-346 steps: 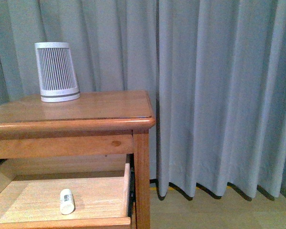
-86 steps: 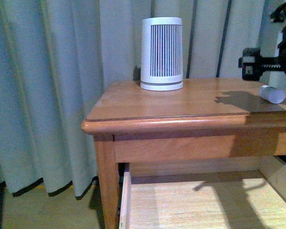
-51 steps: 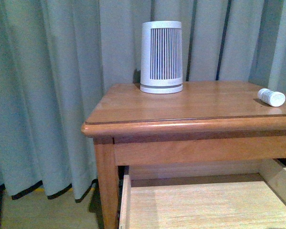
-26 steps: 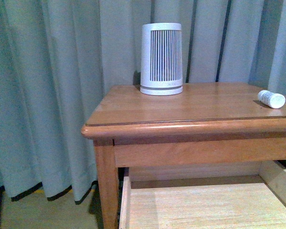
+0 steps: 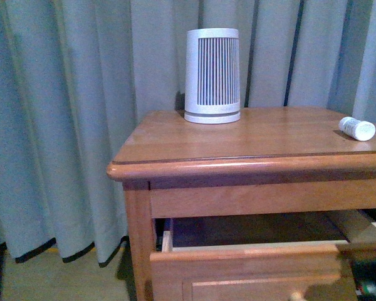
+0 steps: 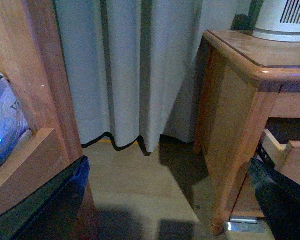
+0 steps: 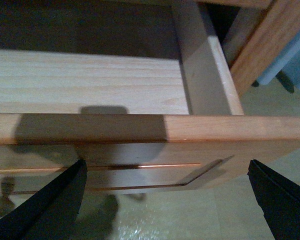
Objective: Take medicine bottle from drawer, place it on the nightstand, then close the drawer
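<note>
Grey curtains back the orange-brown wooden nightstand [image 5: 250, 135], small white medicine bottle [image 5: 357, 128] lying on top. Its upper drawer [image 5: 250, 266] stands part-open; the right gripper [image 7: 167, 200], apparently spread wide, faces its front.

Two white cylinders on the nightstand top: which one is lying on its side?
The small medicine bottle near the right edge lies on its side; the large slatted cylinder stands upright at the back.

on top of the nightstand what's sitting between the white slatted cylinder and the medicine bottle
Nothing. In the front view, only bare nightstand top runs from the slatted cylinder at the back to the medicine bottle, which lies on its side near the right edge.
</note>
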Available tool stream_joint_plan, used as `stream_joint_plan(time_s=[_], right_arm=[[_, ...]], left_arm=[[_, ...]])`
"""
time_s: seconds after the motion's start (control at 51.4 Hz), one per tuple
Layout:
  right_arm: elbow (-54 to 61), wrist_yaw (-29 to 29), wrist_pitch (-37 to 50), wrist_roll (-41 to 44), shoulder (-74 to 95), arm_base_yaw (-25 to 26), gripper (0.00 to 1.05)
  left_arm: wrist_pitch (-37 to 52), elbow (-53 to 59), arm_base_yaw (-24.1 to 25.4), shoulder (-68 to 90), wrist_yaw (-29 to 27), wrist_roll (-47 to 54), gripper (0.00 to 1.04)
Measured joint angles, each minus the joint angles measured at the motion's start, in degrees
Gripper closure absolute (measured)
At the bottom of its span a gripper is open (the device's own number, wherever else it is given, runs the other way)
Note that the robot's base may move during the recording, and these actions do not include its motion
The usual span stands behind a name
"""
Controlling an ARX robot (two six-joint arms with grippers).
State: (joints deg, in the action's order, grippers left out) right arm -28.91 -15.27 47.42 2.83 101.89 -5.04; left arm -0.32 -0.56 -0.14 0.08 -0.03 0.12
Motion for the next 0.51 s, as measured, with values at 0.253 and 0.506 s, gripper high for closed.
stream_joint_plan(time_s=[0.253, 0.506], right_arm=[[-15.2, 0.3, -4.6, 5.0, 11.2, 3.7, 0.07], [-12.7, 0.7, -7.2, 3.3, 8.0, 4.2, 0.07]], left_arm=[[0.0, 0.0, 0.0, 0.0, 0.0, 0.0, 0.07], [0.0, 0.0, 0.0, 0.0, 0.0, 0.0, 0.07]])
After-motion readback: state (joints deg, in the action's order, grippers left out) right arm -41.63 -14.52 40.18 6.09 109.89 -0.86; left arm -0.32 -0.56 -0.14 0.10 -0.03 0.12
